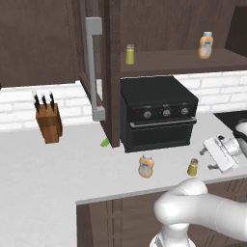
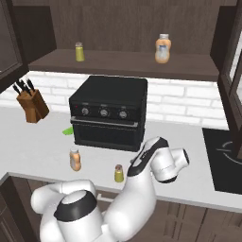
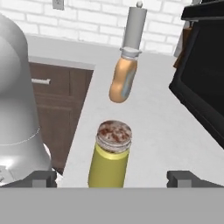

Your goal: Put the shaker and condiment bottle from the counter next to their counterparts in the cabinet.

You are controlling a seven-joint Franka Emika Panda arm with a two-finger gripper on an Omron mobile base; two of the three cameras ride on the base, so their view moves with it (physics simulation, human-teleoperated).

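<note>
The yellow-green shaker with its brownish cap stands upright on the counter near the front edge, also in the base views. My gripper is open, still short of the shaker, both fingertips to its right and apart from it. The hand reaches in from the shaker's right. The orange condiment bottle stands further left, in front of the oven. On the cabinet shelf stand their counterparts, a shaker and an orange bottle.
A black oven sits under the shelf, behind both counter items. The cabinet door stands open with its grey bar handle. A knife block stands at the left. A dark cooktop lies at the right.
</note>
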